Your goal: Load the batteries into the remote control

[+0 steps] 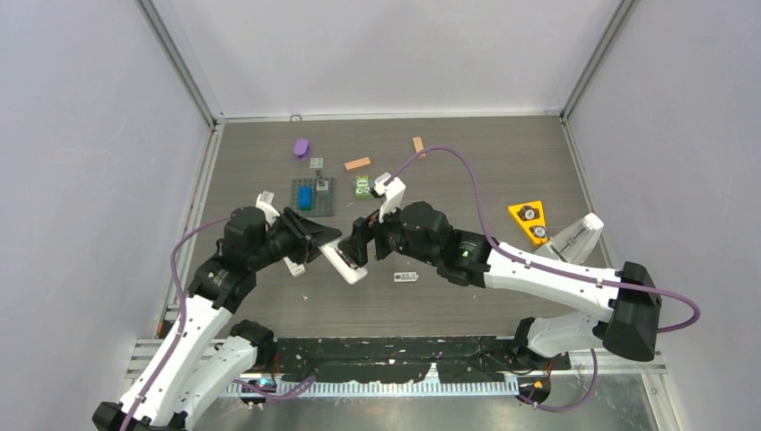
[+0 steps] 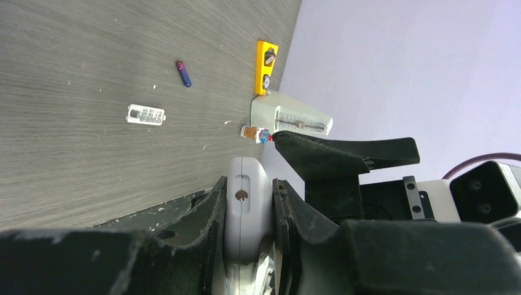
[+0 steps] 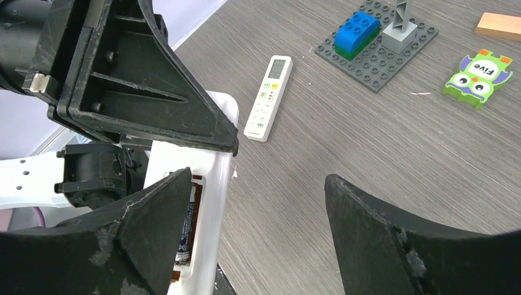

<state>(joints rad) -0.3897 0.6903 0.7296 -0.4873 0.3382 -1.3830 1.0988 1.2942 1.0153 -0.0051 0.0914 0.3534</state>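
Between the fingers of my left claw point(image 2: 249, 184) the remote control point(image 1: 348, 262) is clamped above the desk point(image 1: 449, 162), and one battery point(image 3: 187, 224) seems seated in its open bay. Beside the remote my right claw point(image 3: 258, 178) hangs spread and empty. Next, I judge, it must fetch the purple battery point(image 2: 183, 74), which lies well apart from the remote.

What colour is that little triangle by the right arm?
The triangle is yellow; top external view shows it best.

A remote control point(image 2: 246, 224) is clamped in the left end effector point(image 2: 249, 184). Beyond the remote control, a purple battery point(image 2: 183, 73) and a white battery point(image 2: 255, 133) cover are seen lying on the tabletop point(image 2: 74, 61).
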